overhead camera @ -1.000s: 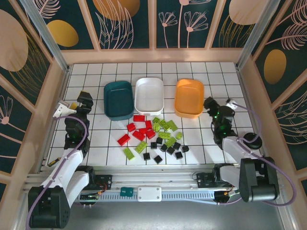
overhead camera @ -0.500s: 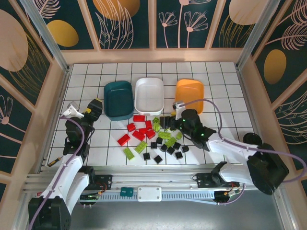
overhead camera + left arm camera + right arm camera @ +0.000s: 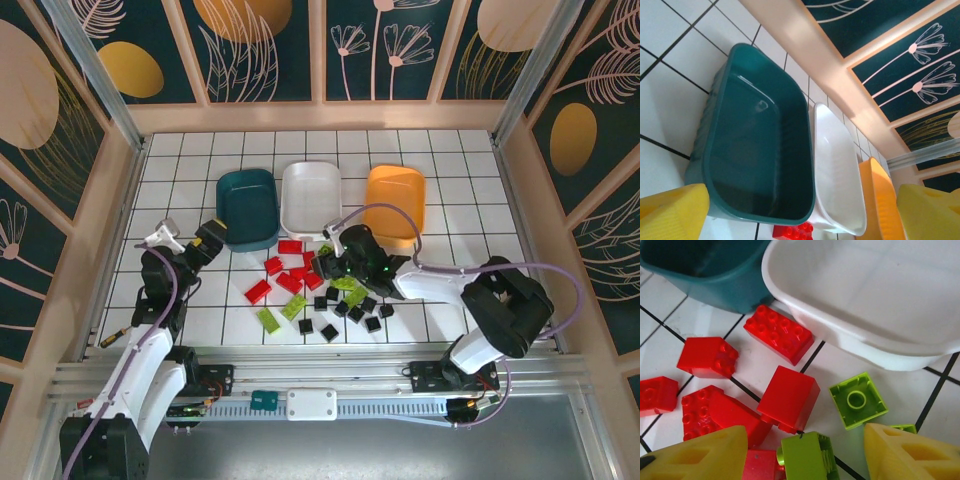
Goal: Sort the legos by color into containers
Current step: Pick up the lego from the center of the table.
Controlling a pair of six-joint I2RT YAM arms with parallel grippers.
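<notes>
Three trays stand in a row at the back: dark teal (image 3: 247, 207), white (image 3: 311, 200) and orange (image 3: 395, 203). In front of them lie loose legos: red (image 3: 290, 272), lime-green (image 3: 345, 288) and black (image 3: 345, 312). My right gripper (image 3: 325, 262) is low over the pile, open, its yellow fingers (image 3: 695, 455) straddling a lime-green brick (image 3: 807, 460) without touching it. Red bricks (image 3: 787, 397) and an upturned green square (image 3: 857, 400) lie just beyond. My left gripper (image 3: 205, 245) hangs open and empty beside the teal tray (image 3: 755, 145), with a red brick (image 3: 792, 232) below that tray's rim.
Peach frame walls (image 3: 120, 200) close in the tiled table on three sides. A metal rail (image 3: 320, 385) runs along the near edge. A small stick-like object (image 3: 112, 340) lies at the left front. The right arm's cable (image 3: 430, 215) arcs over the orange tray.
My right arm has swung from the far right across to the left and dropped over the brick pile. My left gripper has shifted right and nearer, towards the teal tray's corner.
</notes>
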